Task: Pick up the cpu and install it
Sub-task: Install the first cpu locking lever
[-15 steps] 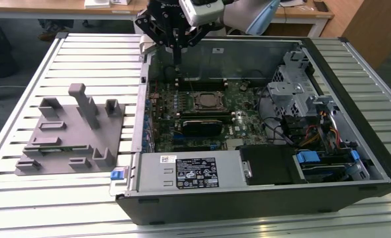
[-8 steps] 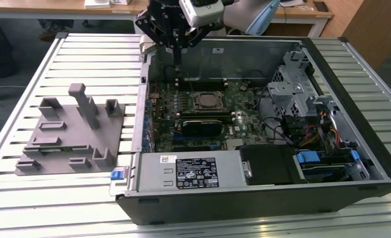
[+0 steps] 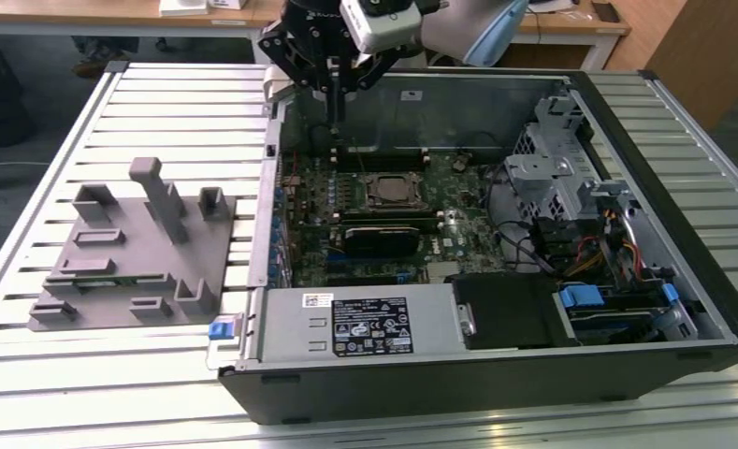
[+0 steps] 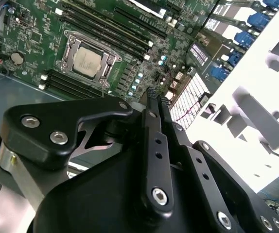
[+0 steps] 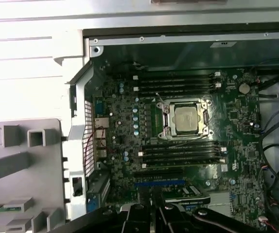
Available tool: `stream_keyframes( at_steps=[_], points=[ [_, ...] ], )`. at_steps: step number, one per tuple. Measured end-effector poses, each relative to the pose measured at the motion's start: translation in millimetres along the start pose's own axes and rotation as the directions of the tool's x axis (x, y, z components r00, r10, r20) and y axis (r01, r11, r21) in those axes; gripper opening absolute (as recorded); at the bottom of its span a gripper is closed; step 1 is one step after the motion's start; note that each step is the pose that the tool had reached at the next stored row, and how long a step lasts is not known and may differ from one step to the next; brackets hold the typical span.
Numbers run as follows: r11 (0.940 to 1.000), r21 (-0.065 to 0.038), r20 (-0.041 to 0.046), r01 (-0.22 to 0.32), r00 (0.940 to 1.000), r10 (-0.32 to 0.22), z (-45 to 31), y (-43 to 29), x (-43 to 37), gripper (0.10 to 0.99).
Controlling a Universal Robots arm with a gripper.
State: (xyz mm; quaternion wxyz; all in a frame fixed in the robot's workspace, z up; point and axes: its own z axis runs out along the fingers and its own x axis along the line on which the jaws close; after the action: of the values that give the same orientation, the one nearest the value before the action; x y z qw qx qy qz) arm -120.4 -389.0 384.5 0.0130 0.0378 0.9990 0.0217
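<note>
From where I stand, the end effector (image 3: 336, 123) hangs over the open computer case (image 3: 494, 379), above the far edge of the motherboard (image 3: 456, 201). Its two black fingers (image 4: 151, 116) are pressed together into one thin blade. There is nothing between them and they touch nothing; the second wrist view shows the tips in the air with the board well below.

The cpu (image 5: 186, 118) is not in the grip. It lies flat inside the metal frame of the socket (image 5: 203, 119), about mid-board, with its pale silvery top facing up out of the open side of the case. In the exterior view it (image 3: 389, 190) sits below the fingertips in the picture, apart from them. The chip is close to square, so I can't make out a long axis. Its edges run in line with the dark memory slots (image 5: 178, 83) that flank the socket on two opposite sides.

The case lies on its side on a slatted metal table (image 3: 181, 112). A grey fixture (image 3: 107, 262) with raised posts and pockets stands just beside it, on the exterior view's left.
</note>
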Motion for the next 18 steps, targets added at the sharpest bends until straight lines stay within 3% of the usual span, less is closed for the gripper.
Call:
stream_keyframes(
  at_steps=[3, 4, 5, 9, 18],
  points=[
    [1.0, 0.0, 0.0, 0.0, 1.0, 0.0, 2.0, 2.4, 0.1, 0.188],
    [1.0, 0.0, 0.0001, 0.0, 1.0, 0.0, 2.8, 3.3, 0.0, 0.247],
    [1.0, 0.0, 0.0, 0.0, 1.0, 0.0, 3.6, 4.4, 0.0, 0.247],
    [1.0, 0.0, 0.0001, 0.0, 1.0, 0.0, 6.3, 8.4, -0.5, 0.11],
    [1.0, 0.0, 0.0, 0.0, 1.0, 0.0, 16.1, 12.8, -0.2, 0.106]
  ],
)
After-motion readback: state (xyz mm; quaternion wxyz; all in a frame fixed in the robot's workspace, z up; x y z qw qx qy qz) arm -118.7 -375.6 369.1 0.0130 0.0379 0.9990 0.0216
